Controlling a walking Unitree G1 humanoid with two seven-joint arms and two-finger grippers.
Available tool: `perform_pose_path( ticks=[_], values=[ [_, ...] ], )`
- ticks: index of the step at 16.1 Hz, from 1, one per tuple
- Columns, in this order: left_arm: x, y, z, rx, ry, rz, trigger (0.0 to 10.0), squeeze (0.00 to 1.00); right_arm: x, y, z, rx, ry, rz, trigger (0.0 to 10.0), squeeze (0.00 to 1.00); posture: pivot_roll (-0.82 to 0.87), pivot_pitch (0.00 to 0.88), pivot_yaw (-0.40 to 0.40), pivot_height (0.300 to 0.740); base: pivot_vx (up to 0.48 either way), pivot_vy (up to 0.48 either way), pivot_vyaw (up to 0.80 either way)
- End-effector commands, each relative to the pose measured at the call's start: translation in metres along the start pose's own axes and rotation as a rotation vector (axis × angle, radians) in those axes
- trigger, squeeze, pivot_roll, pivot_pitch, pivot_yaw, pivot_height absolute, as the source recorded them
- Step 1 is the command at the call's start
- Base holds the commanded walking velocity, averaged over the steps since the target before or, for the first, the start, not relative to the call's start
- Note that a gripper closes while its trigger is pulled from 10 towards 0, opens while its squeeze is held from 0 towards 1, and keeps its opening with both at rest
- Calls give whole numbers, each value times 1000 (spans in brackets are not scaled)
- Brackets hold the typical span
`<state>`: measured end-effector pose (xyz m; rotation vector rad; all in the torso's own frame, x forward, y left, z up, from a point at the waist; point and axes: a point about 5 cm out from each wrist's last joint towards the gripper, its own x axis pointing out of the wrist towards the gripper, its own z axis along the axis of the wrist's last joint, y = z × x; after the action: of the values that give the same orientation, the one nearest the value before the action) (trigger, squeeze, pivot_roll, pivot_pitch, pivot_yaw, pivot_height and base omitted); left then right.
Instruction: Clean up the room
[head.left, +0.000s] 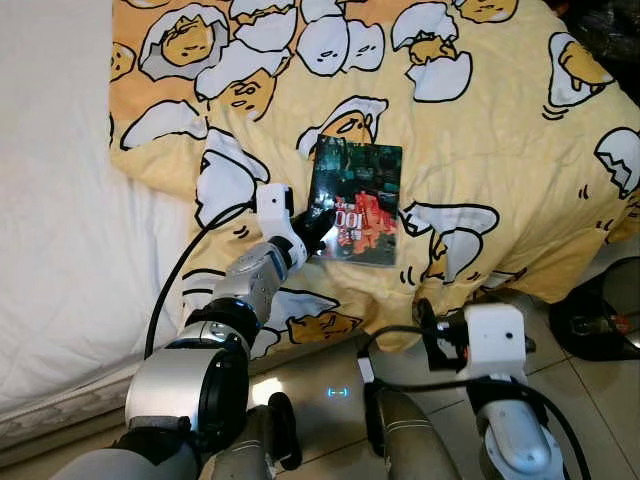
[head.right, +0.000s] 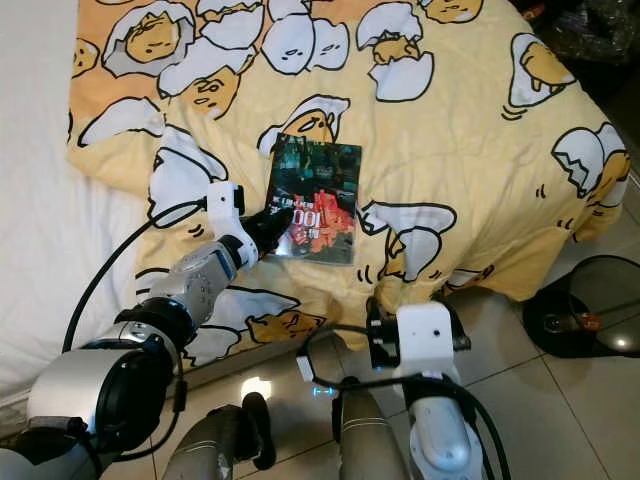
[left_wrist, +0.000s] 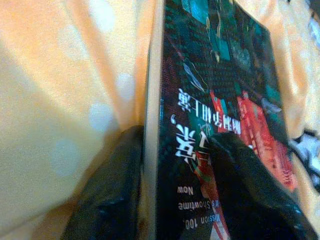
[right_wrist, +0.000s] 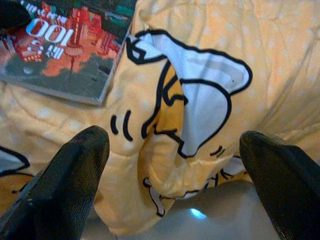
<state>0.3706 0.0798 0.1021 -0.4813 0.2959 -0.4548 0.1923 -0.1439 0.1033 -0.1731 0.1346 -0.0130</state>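
Book (head.left: 356, 203) near bed's foot edge, on duvet (head.left: 500, 150); left gripper (head.left: 318, 226) pinching its corner for lifting; right gripper (right_wrist: 175, 175) spread, idle.

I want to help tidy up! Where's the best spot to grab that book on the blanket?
Probably the near left edge of the book. It lies flat on the soft yellow blanket, so a finger can slip underneath. The left gripper comes in from the left that way, one finger on the cover, one beside the edge.
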Motion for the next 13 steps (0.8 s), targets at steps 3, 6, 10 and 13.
perform_pose_path(
  ticks=[3,6,10,13],
  values=[
    [0,-8,-14,-135,18,-73,0,0,1,0,-8,15,38,-3,10000,0,-341,310,71,723,0,0,0],
    [-3,-13,-10,-120,-2,-186,0,0,3,0,-12,18,46,0,10000,0,-322,298,79,723,0,0,0],
    [-12,-8,21,-66,-94,-259,0,0,10,3,-13,24,42,6,10000,0,-293,269,88,723,0,0,0],
    [-23,-16,60,40,-218,-302,0,0,19,2,-13,23,28,10,10000,0,-271,233,93,723,0,0,0]
  ],
)
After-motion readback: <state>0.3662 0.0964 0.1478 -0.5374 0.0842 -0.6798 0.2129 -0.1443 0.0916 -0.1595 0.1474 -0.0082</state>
